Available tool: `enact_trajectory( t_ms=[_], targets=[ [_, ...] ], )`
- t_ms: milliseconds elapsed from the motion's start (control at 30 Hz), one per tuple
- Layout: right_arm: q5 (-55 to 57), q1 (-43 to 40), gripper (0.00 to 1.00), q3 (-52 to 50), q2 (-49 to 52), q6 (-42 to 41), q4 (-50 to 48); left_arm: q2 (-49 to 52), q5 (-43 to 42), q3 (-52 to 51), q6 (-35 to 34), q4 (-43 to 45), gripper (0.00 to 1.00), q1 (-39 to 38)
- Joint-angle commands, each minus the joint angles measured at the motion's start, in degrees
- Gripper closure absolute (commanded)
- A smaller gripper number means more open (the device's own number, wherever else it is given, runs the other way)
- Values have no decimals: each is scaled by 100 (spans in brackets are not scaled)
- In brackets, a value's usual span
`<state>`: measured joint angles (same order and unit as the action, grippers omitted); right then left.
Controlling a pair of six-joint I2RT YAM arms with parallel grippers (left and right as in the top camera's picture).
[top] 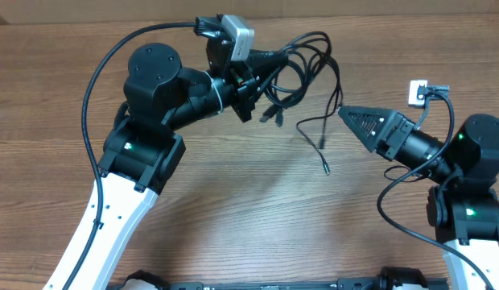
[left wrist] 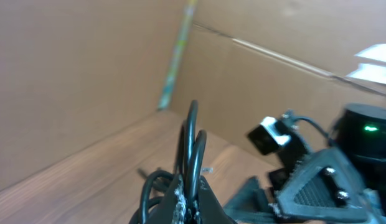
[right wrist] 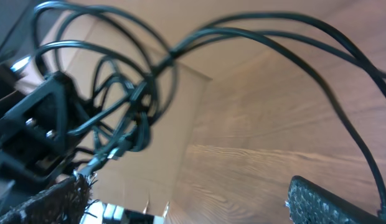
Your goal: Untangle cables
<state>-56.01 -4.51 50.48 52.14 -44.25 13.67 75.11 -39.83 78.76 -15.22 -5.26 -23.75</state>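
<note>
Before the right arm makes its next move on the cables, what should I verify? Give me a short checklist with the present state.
1. Left gripper shut on the cables: ok.
2. Right gripper open: ok.
3. Cable between the right fingers: cannot tell.
4. One plug end clear of the rest: ok.
5. Cables separated: not ok, looped together.

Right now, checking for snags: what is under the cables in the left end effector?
Only bare wooden table shows under the cables. The left end effector hides the strands it grips.
</note>
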Motion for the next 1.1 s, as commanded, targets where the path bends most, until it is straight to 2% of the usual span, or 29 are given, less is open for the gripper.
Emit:
enact_trajectory(
  t_ms=[0,333,533,967,1067],
  targets=[
    [-363,-7,0,61,-76,114,-144,-87,-817,107,-402,205,96,11],
    [-372,-7,0,61,-76,258,-363,-87,-1871,107,-452,212,96,-4],
    [-848,-7,11,61,-76,256,-970,-85,-1869,107,-452,142,96,-31],
    [-966,-7,12,61,-70,258,-1198,-37,-1851,107,-450,144,96,-415],
    [-966,-7,22,61,-70,258,-1198,-37,-1851,107,-452,146,95,-431]
  ],
)
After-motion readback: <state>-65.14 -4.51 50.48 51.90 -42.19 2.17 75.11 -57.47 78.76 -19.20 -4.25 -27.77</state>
